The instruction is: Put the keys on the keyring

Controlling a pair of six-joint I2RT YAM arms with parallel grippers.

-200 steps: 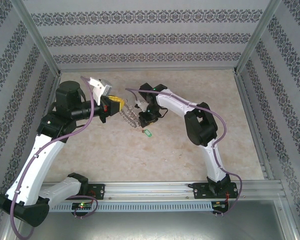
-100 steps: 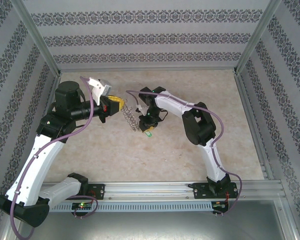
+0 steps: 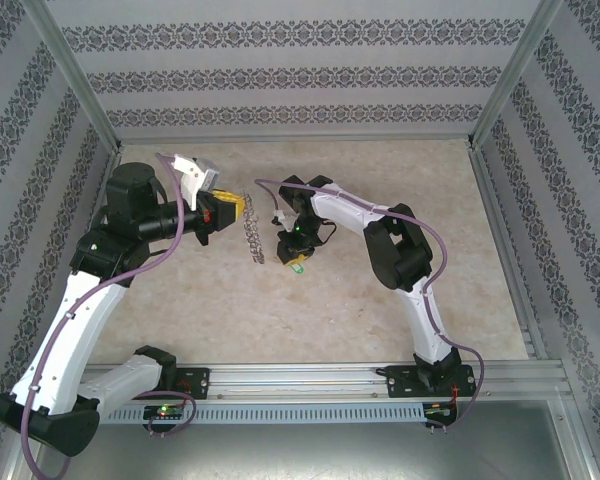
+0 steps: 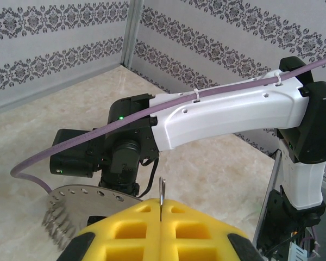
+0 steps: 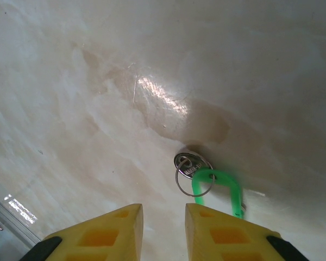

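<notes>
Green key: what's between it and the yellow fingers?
Just bare table, seen in the right wrist view. The green key lies just ahead of the open right gripper.

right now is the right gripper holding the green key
No, the green key lies on the table beyond the right gripper, whose jaws stand apart and empty.

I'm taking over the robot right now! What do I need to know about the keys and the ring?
Left gripper: shut on the keyring's edge, holding it up.
Right gripper: open, empty, low over the table.
Green key: lying on the table just beyond the right gripper.
Done: keyring picked up.
Left: grasp the key and thread it onto the keyring.
</notes>
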